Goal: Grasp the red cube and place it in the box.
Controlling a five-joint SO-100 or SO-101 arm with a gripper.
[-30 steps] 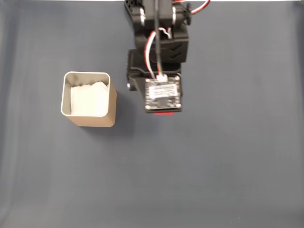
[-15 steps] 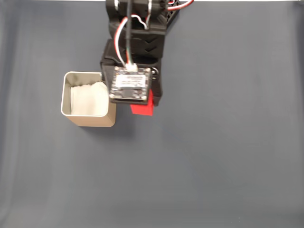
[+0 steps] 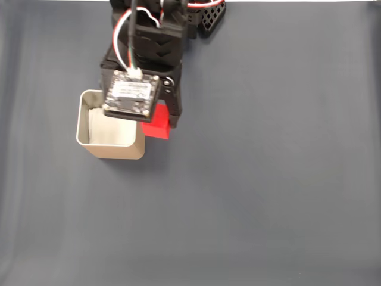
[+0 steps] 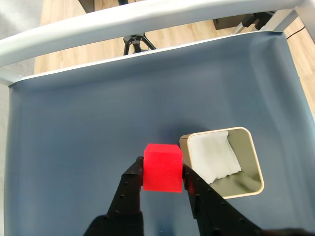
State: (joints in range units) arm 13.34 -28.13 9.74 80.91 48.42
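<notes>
Covering the whole work surface, a dark blue-grey mat (image 3: 268,196) is the largest element you see in both the fixed and wrist views; a pale rail (image 4: 147,19) and wooden floor (image 4: 64,10) lie beyond its far edge in the wrist view. Next, note the black arm (image 3: 152,42) with red and white wires, entering from the top of the fixed view, a circuit board (image 3: 131,95) mounted on its wrist. Beneath the board's left part sits the box (image 3: 110,149), beige-walled, silvery-rimmed, with white lining (image 4: 211,157) inside. Observe the gripper (image 4: 163,176): its two black fingers (image 4: 130,182) pinch the red cube (image 4: 163,167) from both sides. The cube is held above the mat, just beside the box's rim, outside the box.
</notes>
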